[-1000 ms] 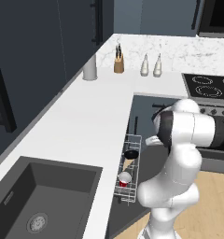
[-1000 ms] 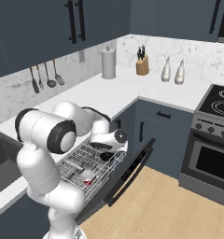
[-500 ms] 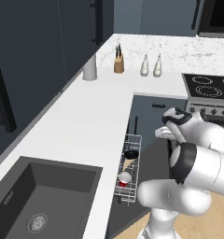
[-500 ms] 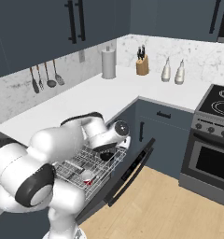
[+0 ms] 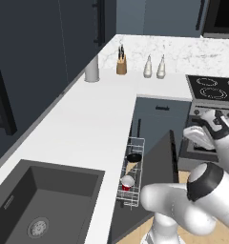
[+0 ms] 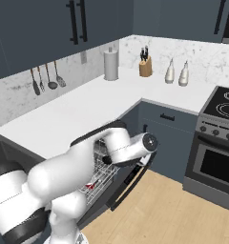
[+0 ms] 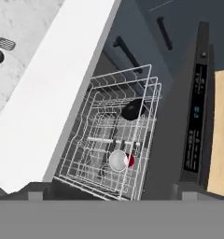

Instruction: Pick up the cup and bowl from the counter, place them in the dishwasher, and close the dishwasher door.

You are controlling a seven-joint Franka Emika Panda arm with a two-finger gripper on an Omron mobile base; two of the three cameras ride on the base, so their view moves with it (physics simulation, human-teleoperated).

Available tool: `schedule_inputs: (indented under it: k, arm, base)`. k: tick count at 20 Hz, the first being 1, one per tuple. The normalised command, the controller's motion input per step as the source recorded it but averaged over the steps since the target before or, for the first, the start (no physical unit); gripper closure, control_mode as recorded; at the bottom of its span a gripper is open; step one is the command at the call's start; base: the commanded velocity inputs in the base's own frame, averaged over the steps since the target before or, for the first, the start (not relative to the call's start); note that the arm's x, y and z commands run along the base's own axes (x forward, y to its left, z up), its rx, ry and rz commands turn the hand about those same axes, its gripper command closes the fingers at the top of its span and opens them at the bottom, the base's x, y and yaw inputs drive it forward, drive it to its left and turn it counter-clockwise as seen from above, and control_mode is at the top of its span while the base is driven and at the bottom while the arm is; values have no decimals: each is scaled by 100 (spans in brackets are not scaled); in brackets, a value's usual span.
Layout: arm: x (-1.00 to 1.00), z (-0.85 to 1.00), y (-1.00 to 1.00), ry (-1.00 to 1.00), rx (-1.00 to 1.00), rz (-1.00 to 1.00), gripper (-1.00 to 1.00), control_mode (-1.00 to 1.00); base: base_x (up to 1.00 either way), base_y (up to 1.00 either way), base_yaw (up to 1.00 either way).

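Under the long white counter [image 5: 83,128] the dishwasher [image 7: 111,154] has its white wire rack pulled out, and both dishes sit inside it. From the hand view, the red cup [image 7: 121,160] lies tipped on its side near the rack's front, its pale inside facing the camera. The black bowl [image 7: 132,110] rests farther back in the same rack, leaning against the wires, well apart from the cup. In the left base view the same pair shows: the bowl [image 5: 133,157] toward the stove end, the cup [image 5: 127,182] nearer the sink [image 5: 45,200].

The dishwasher door [image 7: 197,107] hangs open, a dark grey panel dropped out over the wooden floor [image 6: 169,209], its control strip along the top edge visible.

The gripper [image 7: 109,196] is poised by the open door's top edge, its two dark tips only just poking up at the bottom of the hand view. They stand far apart with nothing between them, so the jaws look spread wide and empty, though so little of them shows that I would not swear to more.

At the counter's far corner stand a grey canister [image 5: 91,69], a knife block [image 5: 120,64] and two pale bottles [image 5: 154,67].
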Motion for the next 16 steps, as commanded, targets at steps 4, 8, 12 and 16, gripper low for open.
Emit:
schedule_inputs:
  k: [4, 8, 12, 16]
  arm:
    - [-51, -28, -72, 0, 37, -9, -100, -100]
    - [-19, -58, -28, -7, 55, -1, -100, -100]
    - [1, -70, -5, -3, 52, 6, -100, -100]
    - [0, -41, -26, 1, 41, 9, -100, -100]
  base:
    - [0, 0, 0]
    - [0, 0, 0]
    - [0, 0, 0]
    - [0, 0, 0]
